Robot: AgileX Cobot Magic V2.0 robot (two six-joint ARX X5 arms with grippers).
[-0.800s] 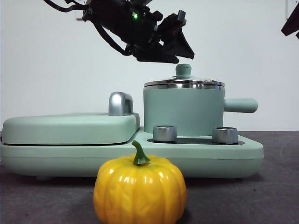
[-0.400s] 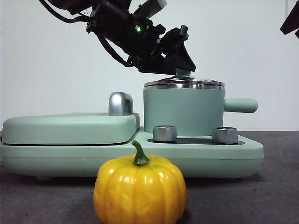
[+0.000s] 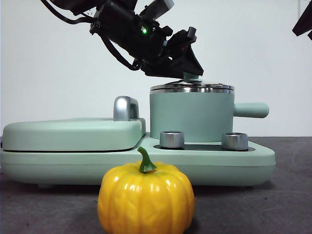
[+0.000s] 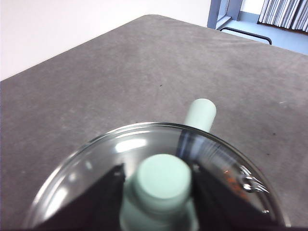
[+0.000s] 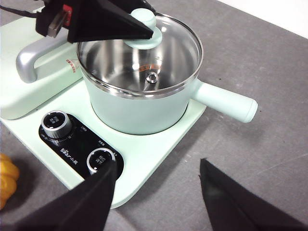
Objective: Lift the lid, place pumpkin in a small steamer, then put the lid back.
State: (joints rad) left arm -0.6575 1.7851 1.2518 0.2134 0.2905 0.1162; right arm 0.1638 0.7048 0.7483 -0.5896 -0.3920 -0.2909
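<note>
Right now the left gripper (image 3: 187, 72) is down on top of the small steamer (image 3: 191, 116), reaching in from the upper left of the front view. Its two black jaws sit on either side of the mint-green knob (image 4: 161, 185) of the lid (image 4: 144, 159), still partly open and closing, not yet pinching it. The lid lies flat on the steamer's steel rim, not lifted or tilted as far as I can see. Through the glass, from the right wrist view, the inside of the pot (image 5: 139, 72) shows bare shiny steel.

The steamer stands on the right part of a mint-green cooker base (image 3: 243, 158), with its stubby side handle (image 3: 251, 109) pointing right. Two steel dials (image 3: 171, 139) sit on the base just in front of it. To the left of it, the flat griddle cover (image 3: 73, 132) lies closed, its chrome handle (image 3: 125, 108) standing beside the pot.

The pumpkin (image 3: 146, 198) sits on the dark grey table (image 3: 273, 204), nearest of all, in front of the base and a little left of the steamer, upright with its green stem curling up. Nothing touches it.

The right gripper (image 5: 156, 192) hangs well apart from all this, above the table on the near right side, its fingers spread wide and holding nothing; in the front view it shows only as a black tip at the top right corner.
</note>
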